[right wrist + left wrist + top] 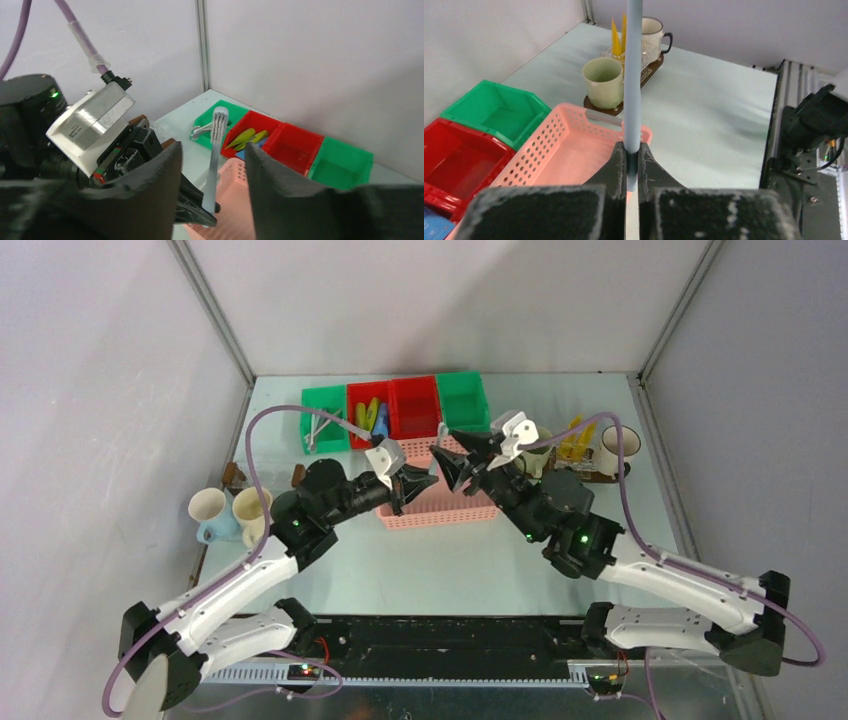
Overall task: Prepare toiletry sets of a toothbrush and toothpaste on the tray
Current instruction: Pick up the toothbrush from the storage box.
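Pale counter (430, 570), with a pink basket (559, 150) at its middle. Beyond the basket, a dark tray (605, 111) carries a pale green mug (603, 81) and a white mug (652, 32). Toothbrush (214, 155): thin, pale grey-blue handle, whitish bristle head, held above the basket. Left fingers (611, 167) are pinched tight on its lower handle. Right fingers (150, 190) are spread either side of the shaft, not touching it.

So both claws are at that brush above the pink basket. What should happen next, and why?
Probably the right gripper should back straight away. Its jaws stand open on either side of the toothbrush, while the left gripper is clamped on the handle, so the left arm alone appears to hold it.
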Controlling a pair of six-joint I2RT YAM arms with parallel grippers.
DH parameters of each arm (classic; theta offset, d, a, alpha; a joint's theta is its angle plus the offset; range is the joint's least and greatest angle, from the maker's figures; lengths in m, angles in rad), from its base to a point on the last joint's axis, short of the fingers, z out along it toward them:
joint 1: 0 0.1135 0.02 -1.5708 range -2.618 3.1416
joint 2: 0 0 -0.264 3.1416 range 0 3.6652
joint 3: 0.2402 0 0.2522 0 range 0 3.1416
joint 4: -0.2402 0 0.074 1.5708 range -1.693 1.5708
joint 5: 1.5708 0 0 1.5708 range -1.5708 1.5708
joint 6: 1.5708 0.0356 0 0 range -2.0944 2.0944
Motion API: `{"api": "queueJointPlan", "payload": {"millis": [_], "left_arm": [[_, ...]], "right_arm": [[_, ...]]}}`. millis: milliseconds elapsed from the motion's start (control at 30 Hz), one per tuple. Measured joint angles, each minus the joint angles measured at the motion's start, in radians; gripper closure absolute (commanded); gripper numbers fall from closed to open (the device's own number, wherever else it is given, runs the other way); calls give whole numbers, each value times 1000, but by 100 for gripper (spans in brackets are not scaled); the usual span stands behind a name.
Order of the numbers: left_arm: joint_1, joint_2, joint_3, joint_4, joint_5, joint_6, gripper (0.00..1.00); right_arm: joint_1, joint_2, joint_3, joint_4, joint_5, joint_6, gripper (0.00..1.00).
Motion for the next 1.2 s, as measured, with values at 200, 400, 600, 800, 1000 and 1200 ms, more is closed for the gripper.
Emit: {"api": "queueJointPlan", "payload": {"millis": [200, 400, 600, 800, 1000, 1200], "left_arm": [[1, 0, 73, -248, 0, 185, 100], [1, 11, 180, -557, 16, 386, 100], [1, 82, 294, -799, 110, 496, 100], [1, 151, 392, -968, 191, 544, 100], [1, 162, 442, -1081, 232, 582, 100], [1, 165, 475, -1168, 239, 623, 100]], "right_arm": [[-1, -130, 0, -156, -77, -29, 33], [-5, -270, 11, -418, -238, -159, 33], [-7, -346, 19, -666, -332, -436, 32], [-7, -343, 22, -796, -397, -740, 35], [-6, -290, 22, -847, -421, -972, 37], [-6, -260, 22, -844, -430, -1153, 38]]}}
